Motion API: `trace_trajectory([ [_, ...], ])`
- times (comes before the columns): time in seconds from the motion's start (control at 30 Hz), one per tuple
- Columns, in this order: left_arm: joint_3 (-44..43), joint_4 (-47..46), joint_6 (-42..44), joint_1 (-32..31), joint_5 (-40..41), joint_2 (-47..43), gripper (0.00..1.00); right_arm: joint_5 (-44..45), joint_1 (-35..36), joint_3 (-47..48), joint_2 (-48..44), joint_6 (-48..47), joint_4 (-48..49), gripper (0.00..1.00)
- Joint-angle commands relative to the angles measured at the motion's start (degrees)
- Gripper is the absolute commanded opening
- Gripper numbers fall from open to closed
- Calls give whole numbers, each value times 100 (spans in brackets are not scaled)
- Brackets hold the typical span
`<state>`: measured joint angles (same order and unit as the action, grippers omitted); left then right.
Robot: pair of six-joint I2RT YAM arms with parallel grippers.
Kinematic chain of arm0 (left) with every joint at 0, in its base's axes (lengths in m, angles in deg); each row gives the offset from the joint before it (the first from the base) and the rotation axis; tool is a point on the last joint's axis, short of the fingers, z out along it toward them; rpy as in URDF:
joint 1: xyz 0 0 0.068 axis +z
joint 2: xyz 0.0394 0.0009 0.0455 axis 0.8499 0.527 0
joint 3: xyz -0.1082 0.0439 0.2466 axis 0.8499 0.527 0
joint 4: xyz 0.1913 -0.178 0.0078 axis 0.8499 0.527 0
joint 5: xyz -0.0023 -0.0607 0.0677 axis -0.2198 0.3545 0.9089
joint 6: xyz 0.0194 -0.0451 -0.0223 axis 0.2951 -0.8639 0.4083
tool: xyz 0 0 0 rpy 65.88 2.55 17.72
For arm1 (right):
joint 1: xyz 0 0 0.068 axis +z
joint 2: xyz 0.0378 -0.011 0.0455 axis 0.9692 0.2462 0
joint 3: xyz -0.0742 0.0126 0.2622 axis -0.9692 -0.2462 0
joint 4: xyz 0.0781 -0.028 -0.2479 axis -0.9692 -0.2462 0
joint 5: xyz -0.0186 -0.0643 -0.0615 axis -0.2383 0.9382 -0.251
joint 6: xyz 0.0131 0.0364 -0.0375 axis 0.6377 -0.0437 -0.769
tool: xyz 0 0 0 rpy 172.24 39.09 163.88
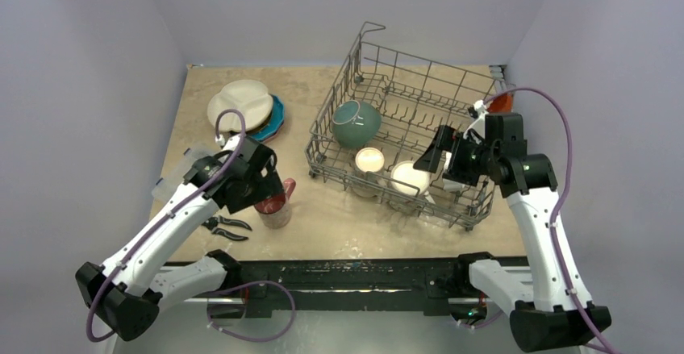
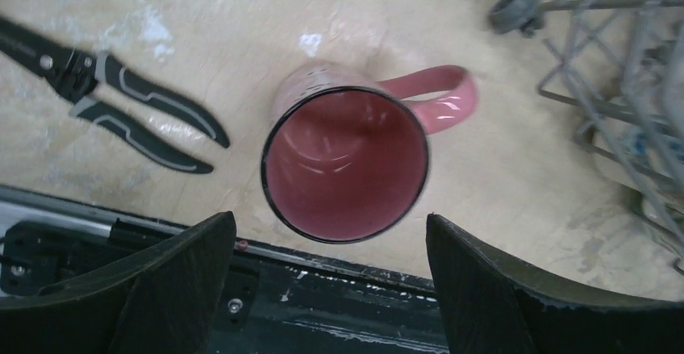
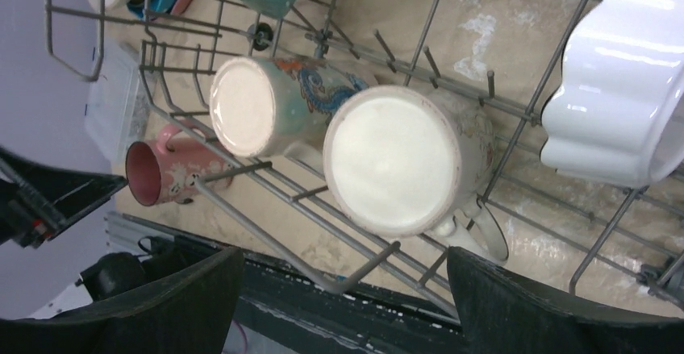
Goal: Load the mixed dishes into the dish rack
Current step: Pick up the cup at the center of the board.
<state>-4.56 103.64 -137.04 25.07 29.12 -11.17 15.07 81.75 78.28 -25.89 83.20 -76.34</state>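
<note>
— Pink mug (image 2: 347,168): position and status?
— Upright on the tabletop, close to the near edge and just left of the dish rack's (image 1: 419,108) near left corner, with its handle turned toward the rack. It is not yet loaded. The left gripper (image 2: 331,223) hangs directly above it, jaws spread wide, one on each side of the rim, touching nothing.
— Rack contents?
— A teal bowl (image 1: 357,122) on the left side. A teal-patterned mug (image 3: 258,104) and a cream mug (image 3: 399,160), both inverted, stand along the near row. A white scalloped dish (image 3: 621,88) sits beside them toward the right. The right gripper (image 3: 345,257) is over that near row, jaws fully apart, carrying nothing.
— Items outside the rack?
— A white divided plate (image 1: 239,104) stacked on a blue plate (image 1: 277,120), toward the far left corner.
— Hazards?
— Probable faults:
(1) The jaw spread barely exceeds the mug's width, so an off-centre descent would land a finger on the rim and tip the mug toward the near edge.
(2) A grip across the handle would seat unevenly, and the glazed wall may slip.
(3) The black-handled pliers (image 2: 121,104) lie near on the left, and a sweep would drag them.
(4) The right arm occupies the rack's near side, so a transfer before it clears risks arm contact.
</note>
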Motion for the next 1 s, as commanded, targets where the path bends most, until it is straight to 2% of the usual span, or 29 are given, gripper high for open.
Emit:
trace_trajectory([
  [0.0,531,458,-1258,72,319,119,87,-299,3,-366,-440,-167,183,98],
  [0.07,824,402,-1428,126,318,129,86,-322,6,-117,-386,-166,2,98],
  [0.17,1238,-280,-1283,331,-68,124,76,-283,92,236,-310,-296,-256,98],
  [0.27,1588,-905,-1331,359,-193,200,61,-413,241,46,-461,-249,-112,98],
  [0.4,1775,-870,-1681,360,-201,289,45,-449,252,-116,-594,-131,-247,98],
  [0.5,1952,-1017,-1578,360,-137,172,32,-505,285,-220,-600,-138,-137,98],
  [0.67,1983,-1169,-1131,360,-208,-1,3,-611,397,-128,-531,-27,-101,98],
  [0.7,1934,-1144,-1068,360,-223,-10,0,-541,430,-60,-535,-53,-121,98],
  [0.83,1388,-780,-699,359,-97,-92,0,-203,608,44,-474,-157,-168,98],
  [0.97,534,-143,-162,359,40,-520,0,-243,654,80,-375,-114,-83,98],
])
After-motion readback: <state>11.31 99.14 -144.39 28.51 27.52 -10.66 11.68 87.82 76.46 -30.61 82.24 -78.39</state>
